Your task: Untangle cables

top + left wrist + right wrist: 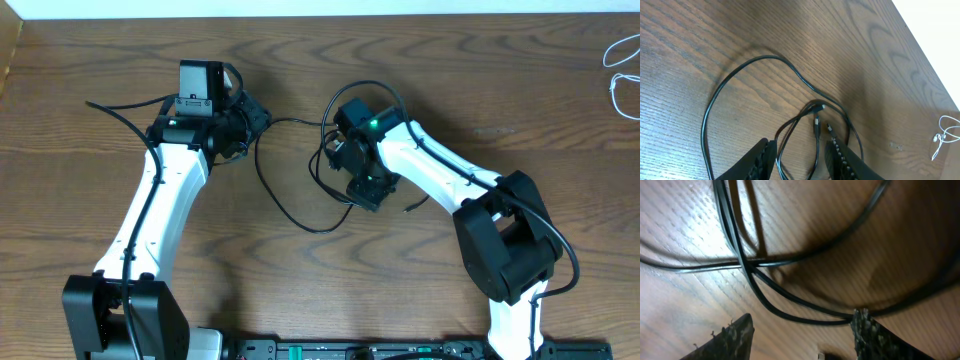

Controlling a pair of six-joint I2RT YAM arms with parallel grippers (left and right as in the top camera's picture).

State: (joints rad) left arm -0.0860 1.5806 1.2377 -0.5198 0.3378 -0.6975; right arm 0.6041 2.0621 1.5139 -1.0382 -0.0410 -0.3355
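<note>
**Left gripper and right gripper both open, nothing clamped**

Shows the left gripper with fingers spread at the bottom edge of its wrist view, gripping nothing. Catches two strands of the black cable running up between those fingers, then a big loop swinging out to the left of the frame and back over the wooden table. Puts the small plug ends just above the fingertips, near the frame's middle, where the strands cross. Cannot tell whether the strands touch the fingers or merely lie on the wood under them.

Has the right gripper open wider, low over the table, fingertips at the lower left and lower right of its wrist view. Sees black strands crossing in the upper left of that frame, one curving down toward the gap between the tips; looks right by the right-hand one, though blurred and in shadow.

From overhead, places the black cable mid-frame, one stretch running from the left gripper across to the right one, a loop sagging below between the two arms. Finds the white cable in the upper right corner, well apart from both grippers, partly cut off by the frame edge.
</note>
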